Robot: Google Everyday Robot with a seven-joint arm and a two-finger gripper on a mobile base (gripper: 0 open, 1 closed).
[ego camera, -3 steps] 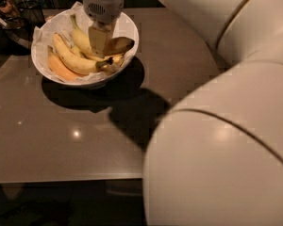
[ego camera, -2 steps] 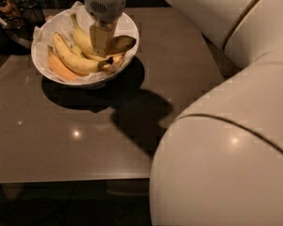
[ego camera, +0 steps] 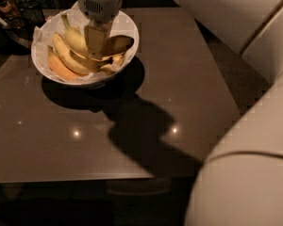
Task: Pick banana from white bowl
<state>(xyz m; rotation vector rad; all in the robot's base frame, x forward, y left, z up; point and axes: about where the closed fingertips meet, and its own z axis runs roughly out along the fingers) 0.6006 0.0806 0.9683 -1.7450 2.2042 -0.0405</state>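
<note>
- Compared with a second ago, the robot's big cream arm shell [ego camera: 247,182] sits further to the near right, so more of the glossy brown table [ego camera: 188,79] shows, along with a strip of dark floor [ego camera: 240,74] past its right edge.
- The bowl and most of the fruit in it lie much as before, and the gripper [ego camera: 96,46] is still down inside the bowl.
- The gripper hangs from a pale cylindrical wrist [ego camera: 99,1] over the middle of the large, round, glossy white bowl [ego camera: 129,29] at the far left of the table.
- It reaches the plump, curved yellow banana [ego camera: 75,37] with the greenish stem, which lies in the bowl with its stem toward the far side and a brown-blotched stretch to the right of the gripper.
- The gripper is closed, but I cannot tell whether it has hold of anything.
- A longer, slimmer yellow banana [ego camera: 66,56] and an orange-tinted banana [ego camera: 59,68] lie on the banana's near-left side, on crumpled white paper [ego camera: 39,34].
- A second cream arm section [ego camera: 236,13] crosses the far right corner.
- A broad dark shadow [ego camera: 141,135] spreads from under the bowl toward the near right.
- The gripper covers the banana's middle, the wrist is cut off at the top edge, and dark clutter [ego camera: 9,11] at the far left is too dim to name.
</note>
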